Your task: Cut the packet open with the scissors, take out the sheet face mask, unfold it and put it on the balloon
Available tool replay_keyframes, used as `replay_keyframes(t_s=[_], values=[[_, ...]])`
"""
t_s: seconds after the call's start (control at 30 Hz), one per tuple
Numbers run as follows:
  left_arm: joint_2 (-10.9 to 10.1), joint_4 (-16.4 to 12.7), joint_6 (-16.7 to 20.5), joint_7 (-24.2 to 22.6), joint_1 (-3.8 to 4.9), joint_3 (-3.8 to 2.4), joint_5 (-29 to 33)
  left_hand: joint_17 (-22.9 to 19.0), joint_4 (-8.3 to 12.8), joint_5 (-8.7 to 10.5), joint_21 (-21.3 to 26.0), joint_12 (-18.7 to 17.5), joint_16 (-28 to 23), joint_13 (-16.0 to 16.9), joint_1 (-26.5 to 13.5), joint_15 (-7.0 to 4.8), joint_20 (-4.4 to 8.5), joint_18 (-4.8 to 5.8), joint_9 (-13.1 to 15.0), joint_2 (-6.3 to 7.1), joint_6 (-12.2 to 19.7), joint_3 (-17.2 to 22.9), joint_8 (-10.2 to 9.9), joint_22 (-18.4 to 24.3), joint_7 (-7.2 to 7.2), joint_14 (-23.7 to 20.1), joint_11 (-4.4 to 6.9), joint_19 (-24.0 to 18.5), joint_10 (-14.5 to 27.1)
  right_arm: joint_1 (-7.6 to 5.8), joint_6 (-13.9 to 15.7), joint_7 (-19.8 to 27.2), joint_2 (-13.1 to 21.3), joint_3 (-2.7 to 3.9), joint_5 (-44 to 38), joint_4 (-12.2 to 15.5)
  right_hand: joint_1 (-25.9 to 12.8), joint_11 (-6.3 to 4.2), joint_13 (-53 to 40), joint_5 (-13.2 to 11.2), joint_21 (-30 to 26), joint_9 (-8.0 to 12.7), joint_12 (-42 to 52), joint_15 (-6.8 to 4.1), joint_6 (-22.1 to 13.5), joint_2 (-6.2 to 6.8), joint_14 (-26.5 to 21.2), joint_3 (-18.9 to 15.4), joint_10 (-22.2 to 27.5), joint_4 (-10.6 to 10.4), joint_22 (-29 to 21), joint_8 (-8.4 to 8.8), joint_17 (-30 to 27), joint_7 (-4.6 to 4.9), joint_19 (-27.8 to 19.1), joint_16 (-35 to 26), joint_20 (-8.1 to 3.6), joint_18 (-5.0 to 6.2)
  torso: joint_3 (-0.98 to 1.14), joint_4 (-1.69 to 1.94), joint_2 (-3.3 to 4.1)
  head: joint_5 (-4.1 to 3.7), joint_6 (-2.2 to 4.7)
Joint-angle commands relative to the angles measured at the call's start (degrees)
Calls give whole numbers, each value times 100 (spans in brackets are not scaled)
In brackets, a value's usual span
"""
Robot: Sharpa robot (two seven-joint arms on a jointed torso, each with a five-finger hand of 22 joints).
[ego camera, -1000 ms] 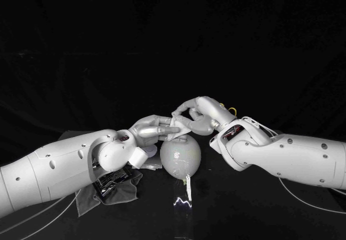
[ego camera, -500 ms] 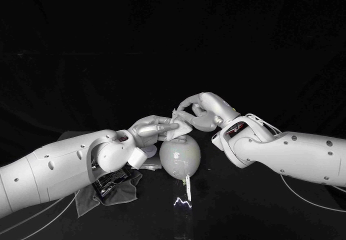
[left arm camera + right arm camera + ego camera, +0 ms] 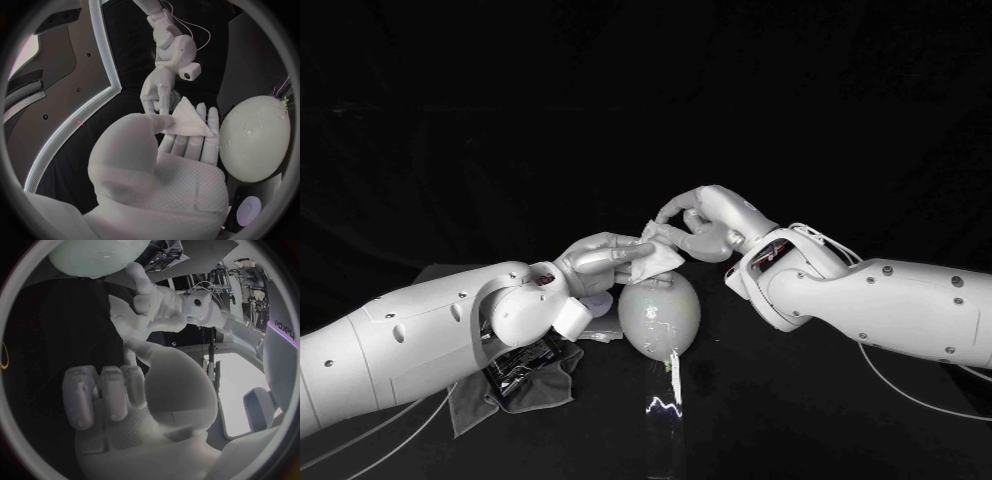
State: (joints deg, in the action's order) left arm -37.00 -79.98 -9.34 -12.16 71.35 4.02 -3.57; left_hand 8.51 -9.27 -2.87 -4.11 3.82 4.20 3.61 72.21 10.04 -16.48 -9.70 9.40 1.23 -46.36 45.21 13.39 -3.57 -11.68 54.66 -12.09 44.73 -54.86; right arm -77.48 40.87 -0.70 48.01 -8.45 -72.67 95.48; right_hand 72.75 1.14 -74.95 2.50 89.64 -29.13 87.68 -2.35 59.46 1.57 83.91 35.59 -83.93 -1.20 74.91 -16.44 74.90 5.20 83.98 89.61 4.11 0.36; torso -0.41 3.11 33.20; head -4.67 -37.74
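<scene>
The mask (image 3: 661,260), a small white folded wedge, is off the counter (image 3: 790,430) and held up between the two hands, just above the far end of the balloon (image 3: 656,312). The left hand (image 3: 607,262) has it: the thumb presses the wad down against the flat, straight fingers (image 3: 187,145), and one pointed corner stands free above the thumb. The right hand (image 3: 701,222) arches over from the other side with most of its fingers curled into the palm. Its fingertips (image 3: 669,232) come down right at that free corner, touching it. They have closed on the sheet. The balloon lies just below both hands, its long axis running away from the robot and its knot toward the robot. The mask is thus over the balloon's far end, not yet on it. The unfolding seems to turn on that raised corner. It points toward the right hand, which is the nearer one to peel it while the left anchors the rest.
</scene>
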Motion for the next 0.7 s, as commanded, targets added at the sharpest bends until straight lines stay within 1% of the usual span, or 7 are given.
replay_keyframes(t_s=[0.03, 0.37, 0.47, 0.5, 0.6, 0.67, 0.7], values=[[-3, -17, -254, -123, 4, -8, 34, -8, -63, 10, 25, -29, -27, -2, -73, 3, -14, -56, -3, -19, 18, 0, -40, 8, -322, -44, -3, -49, 43, -6, -88, -47, -7, 5, 33, -40, -12, -35, -1371, 28, 36, -38, 8, -35, 50, -14, 609, 25, -497, -4, 1509, -19, 1510, -2, 602, 39, -41, -36, 2, -6, 2, 17, -16], [-78, -39, -501, -140, 3, -7, 22, -29, -157, 11, 60, -35, -42, -5, -167, 20, -19, -34, -22, -51, 143, 45, -109, 23, -308, -117, -11, -221, 166, -22, 31, -63, -47, 8, 476, -201, -16, -36, -1387, 28, 36, -43, 34, -36, 53, -18, 609, 36, -510, -8, 1509, -27, 1510, -4, 602, 39, -43, -36, 8, -8, 6, 26, -25], [-100, -41, -561, -134, 3, -7, 22, -46, -298, 12, 81, -39, -45, -7, -277, 47, -23, -8, -74, -65, 404, 58, -215, 32, -355, -177, -46, -377, 276, -36, 10, -45, -62, 11, 622, -221, -16, -37, -1387, 28, 36, -44, 33, -36, 53, -19, 609, 38, -510, -9, 1509, -28, 1510, -4, 602, 39, -43, -36, 4, -5, 5, 20, -36], [-103, -42, -570, -132, 3, -7, 22, -46, -303, 12, 81, -39, -45, -7, -281, 48, -23, -7, -77, -64, 416, 58, -219, 32, -358, -180, -48, -382, 281, -38, -2, -41, -65, 12, 641, -223, -16, -37, -1387, 28, 36, -44, 33, -36, 53, -19, 609, 38, -510, -9, 1509, -28, 1510, -4, 602, 39, -43, -36, 3, -4, 5, 21, -36], [-105, -43, -605, -129, 2, -6, 25, -59, -520, 14, 88, -37, -43, -6, -439, 82, -24, 16, -117, -68, 598, 27, -298, 36, -424, -224, -101, -488, 390, -50, -107, -13, -75, 13, 719, -237, -16, -37, -1387, 28, 36, -44, 33, -36, 53, -19, 609, 38, -510, -9, 1509, -28, 1510, -4, 602, 39, -43, -36, 1, -2, 1, 20, -39], [-102, -43, -616, -130, 1, -6, 31, -68, -759, 16, 84, -26, -37, 1, -729, 95, -24, 36, -121, -99, 605, -58, -314, 36, -442, -258, -114, -554, 418, -56, -176, -2, -81, 13, 746, -243, -18, -37, -1385, 28, 36, -45, 30, -37, 53, -20, 609, 42, -508, -10, 1509, -30, 1510, -5, 602, 39, -44, -36, 0, -4, -2, 25, -37], [-101, -43, -620, -131, 1, -6, 33, -70, -760, 12, 80, -24, -32, 2, -872, 97, -24, 39, -121, -130, 599, -97, -317, 34, -444, -264, -118, -566, 420, -58, -201, 1, -83, 13, 754, -244, -18, -37, -1385, 28, 36, -45, 30, -37, 53, -20, 609, 42, -508, -10, 1509, -30, 1510, -5, 602, 39, -44, -36, -1, -3, -3, 27, -35]])
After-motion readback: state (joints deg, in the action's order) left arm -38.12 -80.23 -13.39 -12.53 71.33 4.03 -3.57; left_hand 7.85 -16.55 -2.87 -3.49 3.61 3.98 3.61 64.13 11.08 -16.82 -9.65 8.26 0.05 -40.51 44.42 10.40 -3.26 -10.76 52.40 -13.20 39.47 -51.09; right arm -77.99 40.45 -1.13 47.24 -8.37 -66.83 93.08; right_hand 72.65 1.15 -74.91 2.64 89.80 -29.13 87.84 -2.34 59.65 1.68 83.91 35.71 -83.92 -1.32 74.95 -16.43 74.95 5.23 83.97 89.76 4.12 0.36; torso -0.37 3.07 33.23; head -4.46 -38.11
